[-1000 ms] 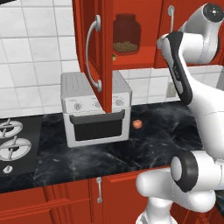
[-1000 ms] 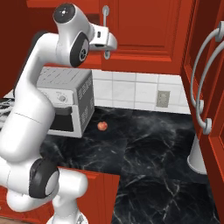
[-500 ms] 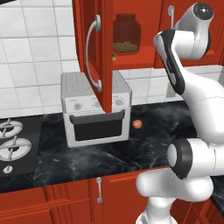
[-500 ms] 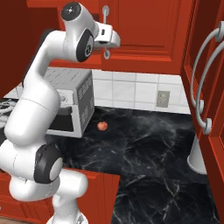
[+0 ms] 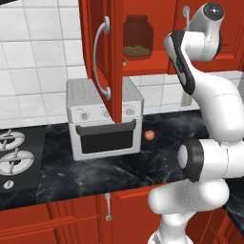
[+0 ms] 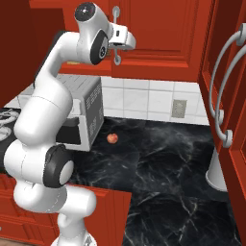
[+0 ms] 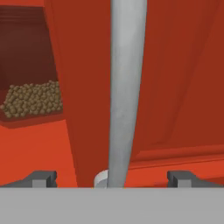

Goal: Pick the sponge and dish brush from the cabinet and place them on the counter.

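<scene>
With the hand (image 7: 112, 179) open astride the cabinet (image 7: 175, 87) handle (image 7: 124, 87), nothing retrieved yet; sponge partly in view, brush unseen.

Glossy red cabinet (image 5: 100, 52) with a silver handle (image 5: 101, 59); black bench (image 6: 163, 158) veined faintly white. Silver-grey toaster oven (image 5: 102, 119) with dark door, small red fruit (image 5: 149, 135), white square-tiled wall (image 5: 33, 71), brown-tinted jar (image 5: 138, 37) of tan pellets.

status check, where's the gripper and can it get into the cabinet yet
Gripper open, straddling silver handle of shut right cabinet door. Left door open. Jar on shelf.
</scene>
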Robot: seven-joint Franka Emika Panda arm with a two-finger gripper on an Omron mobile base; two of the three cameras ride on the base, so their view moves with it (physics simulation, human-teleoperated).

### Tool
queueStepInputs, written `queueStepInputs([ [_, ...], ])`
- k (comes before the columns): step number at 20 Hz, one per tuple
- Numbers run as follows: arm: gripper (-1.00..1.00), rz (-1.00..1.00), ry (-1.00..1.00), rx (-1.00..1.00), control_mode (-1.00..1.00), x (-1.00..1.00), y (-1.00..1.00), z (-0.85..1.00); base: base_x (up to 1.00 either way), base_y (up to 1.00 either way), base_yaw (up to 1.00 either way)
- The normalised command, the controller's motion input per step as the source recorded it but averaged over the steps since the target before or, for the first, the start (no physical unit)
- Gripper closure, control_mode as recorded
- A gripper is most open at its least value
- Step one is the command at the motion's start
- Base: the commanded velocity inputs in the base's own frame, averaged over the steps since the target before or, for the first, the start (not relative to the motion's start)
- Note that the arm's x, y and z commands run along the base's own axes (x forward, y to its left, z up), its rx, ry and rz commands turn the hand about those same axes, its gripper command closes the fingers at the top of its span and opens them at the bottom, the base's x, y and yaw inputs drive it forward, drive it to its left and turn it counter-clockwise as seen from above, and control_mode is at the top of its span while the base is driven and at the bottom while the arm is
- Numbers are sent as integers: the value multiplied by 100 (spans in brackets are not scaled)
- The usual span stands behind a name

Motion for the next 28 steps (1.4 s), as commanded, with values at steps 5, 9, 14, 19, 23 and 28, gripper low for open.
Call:
queueStepInputs([
  [5, -100, 0, -1, 0, -100, 27, -4, -4, 0, 0, 0],
  [9, -100, 0, -1, 0, -100, 28, -1, -4, 0, 0, 0],
  [14, 100, 0, -2, 0, -100, 15, 0, 0, 0, 0, 0],
  [19, 100, 0, -2, 0, -100, 3, -3, 0, 0, 0, 0],
  [23, 100, 0, 0, 1, -100, -2, -11, -6, 0, 0, 0],
  [28, 100, 0, 0, 4, -100, -24, -17, -2, 0, 0, 0],
])
